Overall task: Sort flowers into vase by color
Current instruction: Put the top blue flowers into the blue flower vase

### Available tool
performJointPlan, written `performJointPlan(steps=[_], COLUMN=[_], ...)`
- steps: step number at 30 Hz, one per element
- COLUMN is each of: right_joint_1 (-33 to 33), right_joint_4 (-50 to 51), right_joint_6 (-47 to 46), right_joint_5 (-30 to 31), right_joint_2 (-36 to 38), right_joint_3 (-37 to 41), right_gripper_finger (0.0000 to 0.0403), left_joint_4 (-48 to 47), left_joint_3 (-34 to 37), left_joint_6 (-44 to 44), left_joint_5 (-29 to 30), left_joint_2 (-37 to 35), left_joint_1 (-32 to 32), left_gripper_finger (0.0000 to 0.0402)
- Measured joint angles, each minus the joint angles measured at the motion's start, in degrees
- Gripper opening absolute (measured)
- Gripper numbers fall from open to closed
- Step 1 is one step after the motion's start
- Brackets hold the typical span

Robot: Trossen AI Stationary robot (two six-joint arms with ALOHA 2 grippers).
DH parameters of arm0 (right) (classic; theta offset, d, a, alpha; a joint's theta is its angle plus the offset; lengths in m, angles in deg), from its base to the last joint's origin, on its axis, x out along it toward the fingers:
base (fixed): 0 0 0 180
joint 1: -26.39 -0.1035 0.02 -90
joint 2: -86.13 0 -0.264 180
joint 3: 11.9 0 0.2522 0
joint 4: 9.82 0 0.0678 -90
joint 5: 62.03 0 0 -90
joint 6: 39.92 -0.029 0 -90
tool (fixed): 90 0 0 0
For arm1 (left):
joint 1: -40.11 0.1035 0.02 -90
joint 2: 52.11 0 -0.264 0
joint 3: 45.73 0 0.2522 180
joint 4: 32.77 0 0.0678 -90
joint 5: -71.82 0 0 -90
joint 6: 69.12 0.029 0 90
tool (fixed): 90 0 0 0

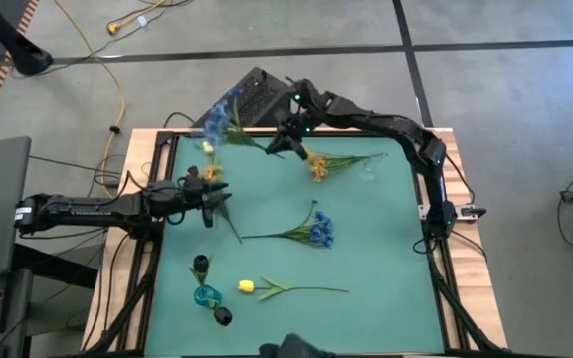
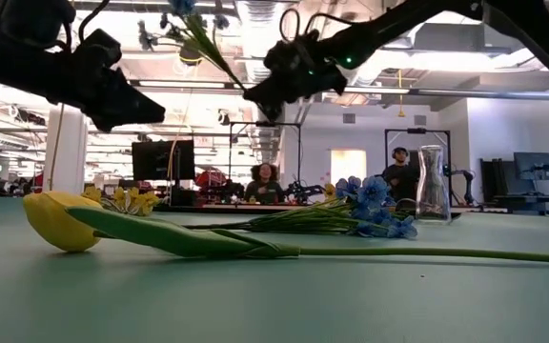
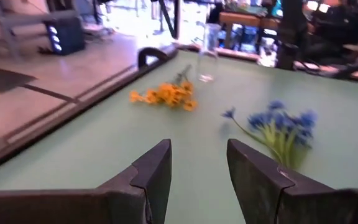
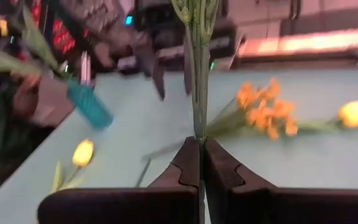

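My right gripper [image 1: 283, 141] hangs over the table's far middle part, shut on a blue-blossomed flower [image 1: 218, 122] that it holds in the air [image 2: 201, 36]. My left gripper [image 1: 211, 205] is open and empty above the left side of the mat, and its wrist view [image 3: 197, 177] faces the flowers lying there. On the mat lie a yellow-orange cluster [image 1: 318, 167], a blue cluster flower [image 1: 318, 230] and a yellow tulip [image 1: 247, 286]. A teal vase [image 1: 205, 295] is near the front left. A clear glass vase [image 2: 432, 186] stands toward the far right. My right gripper pinches the blue flower's green stem [image 4: 198, 127] between its two fingers, at the stem's lower part. The stem runs on past the fingertips, along the fingers. The flower is lifted clear of the table, its blossom [image 2: 185, 8] up and toward the left.
Dark small things [image 1: 200, 264] [image 1: 223, 316] sit beside the teal vase. A dark box [image 1: 257, 96] stands past the table's far edge. People sit in the room beyond [image 2: 265, 181]. The mat's near right corner is bare.
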Motion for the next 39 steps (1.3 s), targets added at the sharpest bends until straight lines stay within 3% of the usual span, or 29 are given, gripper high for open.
performJointPlan(steps=[5, 9, 13, 21, 24, 27, 39], right_joint_1=[-4.33, -7.32, -8.84, -13.13, -14.48, -15.44, -17.40], right_joint_4=[-6.67, -12.82, -17.98, -23.97, -27.03, -28.31, -27.10], right_joint_6=[-3.00, -8.33, -11.73, -13.13, -14.95, -15.40, -16.10], right_joint_5=[2.71, 9.17, 9.33, 9.60, 14.09, 15.82, 24.19], right_joint_2=[-0.54, -0.59, -0.59, -0.59, -0.59, -0.68, -0.70], right_joint_3=[0.04, 0.04, 0.04, 0.04, 0.04, 0.04, 0.04], right_gripper_finger=[0.0027, 0.0027, 0.0027, 0.0027, 0.0027, 0.0027, 0.0027], left_joint_4=[5.71, 12.06, 17.06, 26.56, 28.56, 28.65, 33.35], left_joint_3=[0.00, 0.00, 0.00, -0.02, -0.02, -0.02, -0.19], left_joint_6=[2.43, 3.48, 4.19, 2.16, 0.72, 1.07, 2.81], left_joint_5=[3.26, 1.44, -0.83, 0.27, -1.65, -5.71, -7.26], left_joint_2=[0.00, -0.02, -0.02, 0.00, -0.02, 0.00, -0.02], left_joint_1=[0.22, 0.89, 1.27, 1.27, 1.32, 1.25, 1.27], left_gripper_finger=[0.0143, 0.0143, 0.0143, 0.0143, 0.0143, 0.0143, 0.0143])
